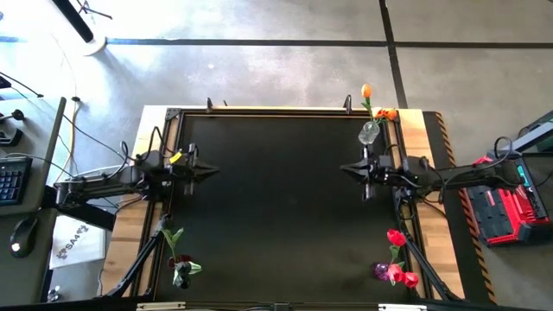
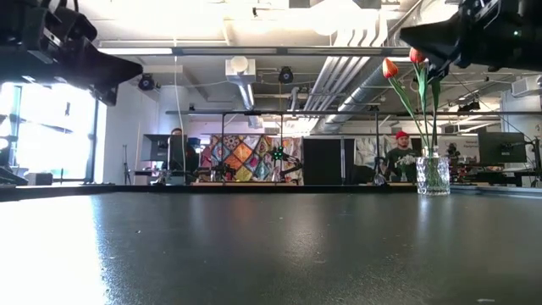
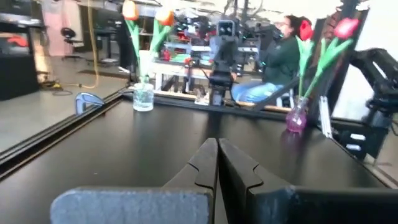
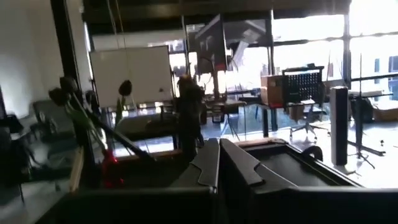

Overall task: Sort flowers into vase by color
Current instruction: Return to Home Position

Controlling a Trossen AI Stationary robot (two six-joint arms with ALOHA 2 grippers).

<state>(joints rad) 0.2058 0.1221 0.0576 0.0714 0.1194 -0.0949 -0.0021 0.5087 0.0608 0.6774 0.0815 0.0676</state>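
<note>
All the tulips stand with their stems in three vases. Two orange tulips (image 1: 366, 91) are in a clear vase (image 1: 370, 131) at the far right, also seen in the low view (image 2: 433, 175). Red tulips (image 1: 396, 238) fill a purple vase (image 1: 381, 271) at the near right. Dark tulips (image 1: 180, 259) are in a vase (image 1: 180, 276) at the near left. My left gripper (image 1: 210, 170) hovers shut over the table's left side and my right gripper (image 1: 346, 169) hovers shut over its right side, the two pointing at each other. Neither holds anything.
The black table top (image 1: 276, 216) lies bare between the two grippers. A raised frame edge (image 1: 259, 112) runs around it. A red case (image 1: 505, 203) sits off the right side and a keyboard (image 1: 9, 177) off the left. People (image 3: 283, 53) sit in the room beyond.
</note>
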